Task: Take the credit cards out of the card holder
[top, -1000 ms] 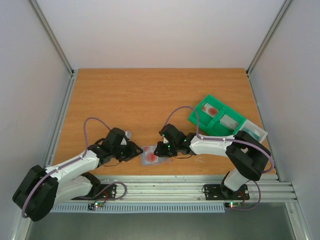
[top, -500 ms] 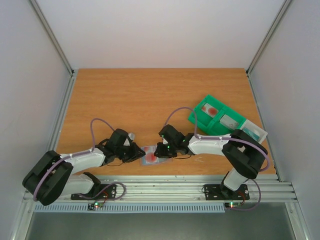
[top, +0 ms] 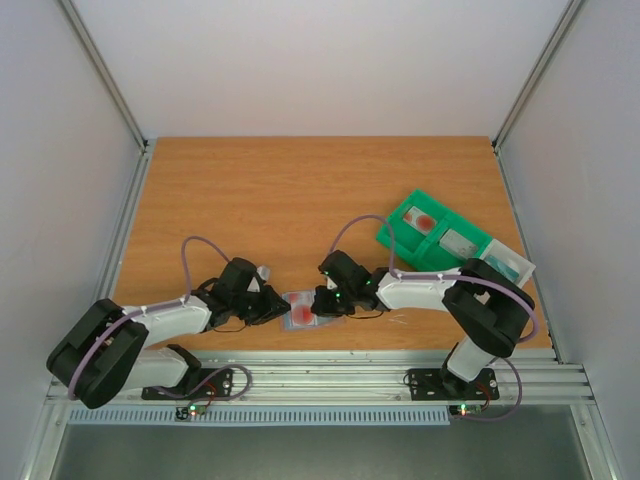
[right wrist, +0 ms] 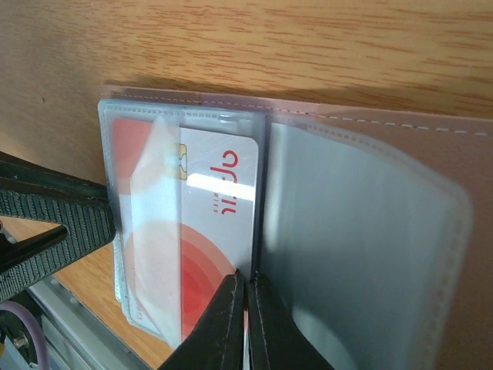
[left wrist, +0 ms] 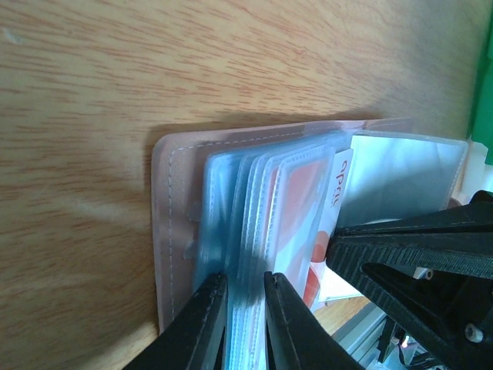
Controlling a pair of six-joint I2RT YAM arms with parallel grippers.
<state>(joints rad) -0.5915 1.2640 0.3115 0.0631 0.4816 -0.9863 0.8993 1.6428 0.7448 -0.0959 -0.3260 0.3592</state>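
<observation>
Plastic sleeves (left wrist: 231,208) sit pinched in the left gripper (left wrist: 245,281); the right gripper (right wrist: 246,281), shut on the card (right wrist: 219,208) edge, may snag sleeve film and drag the card holder (left wrist: 171,193).

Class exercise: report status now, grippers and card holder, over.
Left gripper clamped on sleeves of card holder. Right gripper shut at edge of white-and-red card. Card not yet out; nothing else blocking.

Wooden worktop (top: 300,190), orange-brown grain, fills the centre of the top view. Green compartmented tray (top: 388,236) right of centre, set at an angle. Pale clear box (top: 508,266) just beside the tray's lower right side. Aluminium rail (top: 330,375) along the worktop's bottom edge. White walls (top: 320,60) at top and both sides.
</observation>
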